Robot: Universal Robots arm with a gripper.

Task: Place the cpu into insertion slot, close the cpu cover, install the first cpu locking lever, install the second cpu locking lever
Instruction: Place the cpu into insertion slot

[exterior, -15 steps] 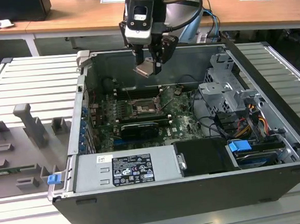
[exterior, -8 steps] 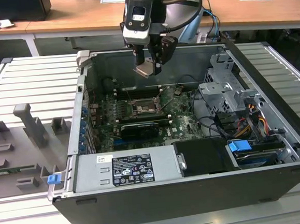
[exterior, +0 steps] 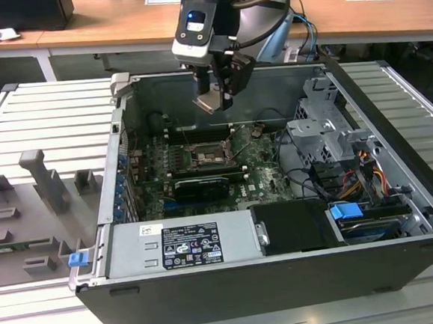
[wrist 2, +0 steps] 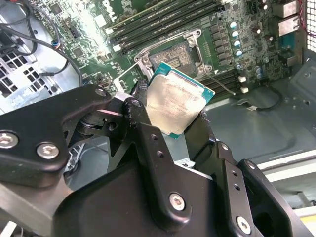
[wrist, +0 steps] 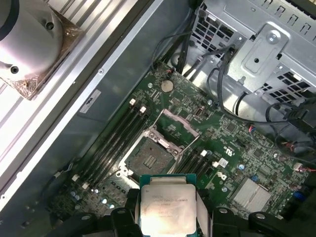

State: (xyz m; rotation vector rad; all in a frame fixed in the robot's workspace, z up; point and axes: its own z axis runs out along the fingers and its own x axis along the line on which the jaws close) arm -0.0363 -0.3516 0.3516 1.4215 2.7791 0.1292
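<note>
gleaming silvery square cpu (wrist 2: 177, 101), green-edged

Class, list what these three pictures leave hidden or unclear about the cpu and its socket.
1. Underside of the cpu: turned away from the camera in both wrist views.
2. One edge of the cpu: cut off by the first wrist view's border.
3. Contacts of the insertion slot: too small to make out in the exterior view.

cpu (wrist: 168, 210): one edge cut off by frame in first wrist view; insertion slot (exterior: 205, 157), 6 o'clock from claw (exterior: 214, 100) in exterior view: inside too small to tell.
</note>
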